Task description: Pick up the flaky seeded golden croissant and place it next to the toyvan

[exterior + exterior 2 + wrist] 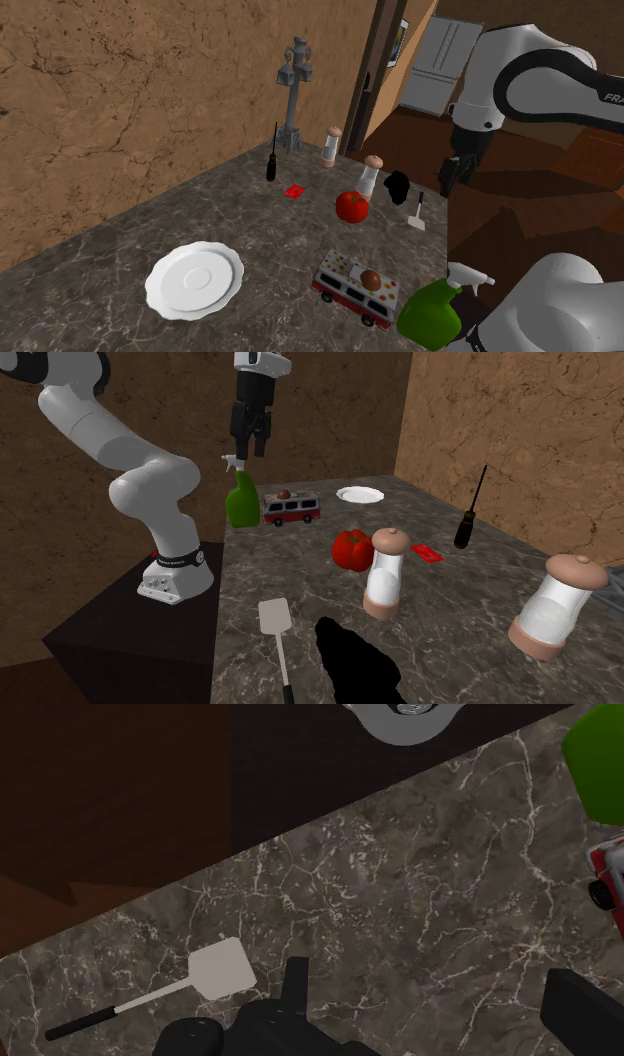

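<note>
Gripper (258,449) open and empty, poised high above the bench (230,215) edge near the spatula. Black curved lump (397,187), presumably the croissant, lies beside the spatula (417,221), well apart from the toy van (355,288). Grasp, transfer and placement all appear outstanding.

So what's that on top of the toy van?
A small round brown lump sits on the white roof of the toy van, among coloured spots. The patch of roof under it is covered, so I can't tell what's there.
</note>
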You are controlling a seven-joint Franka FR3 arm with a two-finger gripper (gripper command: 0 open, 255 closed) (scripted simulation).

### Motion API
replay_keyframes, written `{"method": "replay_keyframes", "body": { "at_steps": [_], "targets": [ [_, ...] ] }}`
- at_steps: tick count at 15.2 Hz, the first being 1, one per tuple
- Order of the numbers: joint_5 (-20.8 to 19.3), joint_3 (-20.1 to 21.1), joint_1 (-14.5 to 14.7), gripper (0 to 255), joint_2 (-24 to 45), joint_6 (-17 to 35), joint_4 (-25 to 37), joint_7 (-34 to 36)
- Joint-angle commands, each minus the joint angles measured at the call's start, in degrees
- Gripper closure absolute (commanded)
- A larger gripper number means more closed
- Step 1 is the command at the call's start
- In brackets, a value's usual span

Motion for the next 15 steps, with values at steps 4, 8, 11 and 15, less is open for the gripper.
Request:
{"method": "replay_keyframes", "body": {
  "at_steps": [4,8,11,15],
  "targets": [
    [-1.00,-0.14,-1.91,0,2.25,7.21,-3.17,3.40],
    [-2.66,-0.46,-4.63,0,6.46,16.85,-6.23,8.08],
    [-4.17,-0.77,-6.83,0,10.43,24.00,-7.65,11.73],
    [-6.57,-1.22,-9.93,0,16.63,33.21,-8.32,16.86]
  ]
}}
